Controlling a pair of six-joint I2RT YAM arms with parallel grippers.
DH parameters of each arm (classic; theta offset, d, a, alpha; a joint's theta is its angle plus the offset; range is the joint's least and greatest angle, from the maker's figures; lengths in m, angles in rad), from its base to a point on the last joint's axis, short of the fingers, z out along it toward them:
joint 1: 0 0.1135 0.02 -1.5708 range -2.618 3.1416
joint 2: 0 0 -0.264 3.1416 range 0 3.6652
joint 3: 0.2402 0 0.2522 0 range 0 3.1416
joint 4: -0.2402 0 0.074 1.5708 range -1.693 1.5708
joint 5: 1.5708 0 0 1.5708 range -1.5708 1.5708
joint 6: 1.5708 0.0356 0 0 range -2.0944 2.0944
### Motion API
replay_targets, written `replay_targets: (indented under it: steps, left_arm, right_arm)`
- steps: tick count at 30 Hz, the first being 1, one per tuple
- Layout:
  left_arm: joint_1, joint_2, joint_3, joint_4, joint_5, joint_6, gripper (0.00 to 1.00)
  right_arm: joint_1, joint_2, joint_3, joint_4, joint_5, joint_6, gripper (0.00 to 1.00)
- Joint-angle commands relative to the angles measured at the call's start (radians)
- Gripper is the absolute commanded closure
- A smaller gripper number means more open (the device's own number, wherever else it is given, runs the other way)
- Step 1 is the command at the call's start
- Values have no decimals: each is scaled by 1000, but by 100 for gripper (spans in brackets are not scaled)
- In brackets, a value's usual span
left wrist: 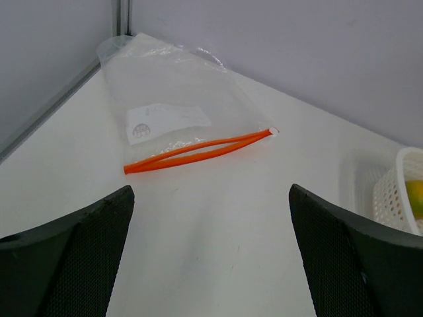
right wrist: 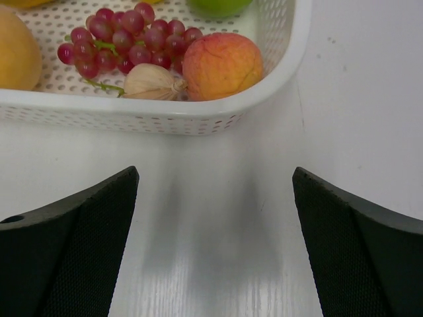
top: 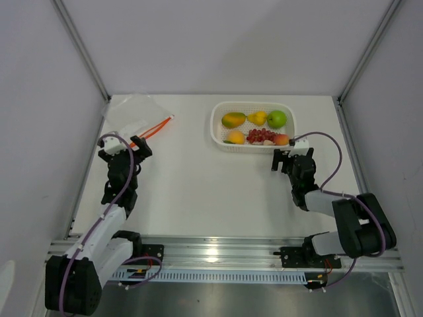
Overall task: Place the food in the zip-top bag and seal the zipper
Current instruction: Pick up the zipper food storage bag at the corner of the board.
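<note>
The clear zip-top bag (top: 132, 113) lies flat at the far left of the table, its red-orange zipper (top: 153, 129) slightly parted. In the left wrist view the bag (left wrist: 165, 89) and zipper (left wrist: 198, 150) lie just beyond my left gripper (left wrist: 211, 191), which is open and empty. The food sits in a white perforated basket (top: 216, 125): mango (top: 232, 119), yellow piece (top: 257, 117), green apple (top: 277, 119), grapes (top: 259, 136), peach (top: 281, 139). My right gripper (right wrist: 215, 172) is open and empty, just in front of the basket (right wrist: 165, 115), near the peach (right wrist: 222, 65) and grapes (right wrist: 125, 36).
A pale garlic-like piece (right wrist: 152, 82) lies beside the grapes. White walls enclose the table on the left, back and right. The left gripper (top: 124, 148) and right gripper (top: 291, 158) are far apart, with bare white table between them.
</note>
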Motion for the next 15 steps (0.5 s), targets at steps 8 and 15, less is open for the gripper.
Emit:
replay_targets:
  steps: [8, 15]
  left_arm:
    - [8, 9, 251, -430, 28, -280, 0]
    - [27, 182, 407, -459, 171, -185, 0]
  right_arm:
    - [246, -256, 159, -499, 441, 162, 1]
    - [262, -344, 306, -741, -67, 298, 0]
